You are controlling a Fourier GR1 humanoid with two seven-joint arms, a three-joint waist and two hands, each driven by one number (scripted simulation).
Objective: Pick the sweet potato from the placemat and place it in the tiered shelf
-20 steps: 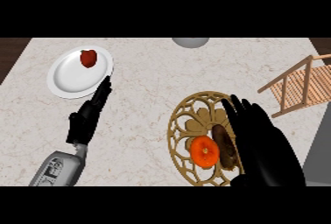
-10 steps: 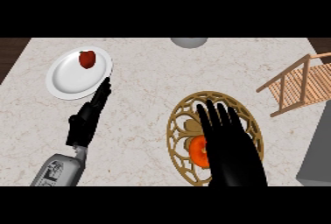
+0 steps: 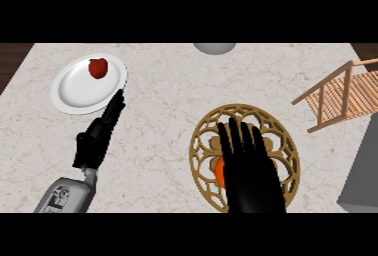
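**Right hand lies flat over the sweet potato on the placemat**

The right hand [image 3: 247, 165] is spread over the middle of the gold lattice placemat [image 3: 201, 145], fingers straight and curled round nothing. It hides all of the sweet potato [image 3: 219, 171]: only 1 sliver of the round orange item beside it shows at the hand's left edge. Whether the palm touches the sweet potato cannot be told.

The left hand [image 3: 96, 140] is seen edge-on with fingers straight, holding nothing, its tips just at the rim of a white plate [image 3: 77, 92] that bears a small red item [image 3: 97, 68].

The wooden tiered shelf [image 3: 343, 97] stands well apart to the right, cut off by the view's edge, as is a grey block [image 3: 362, 175] below it
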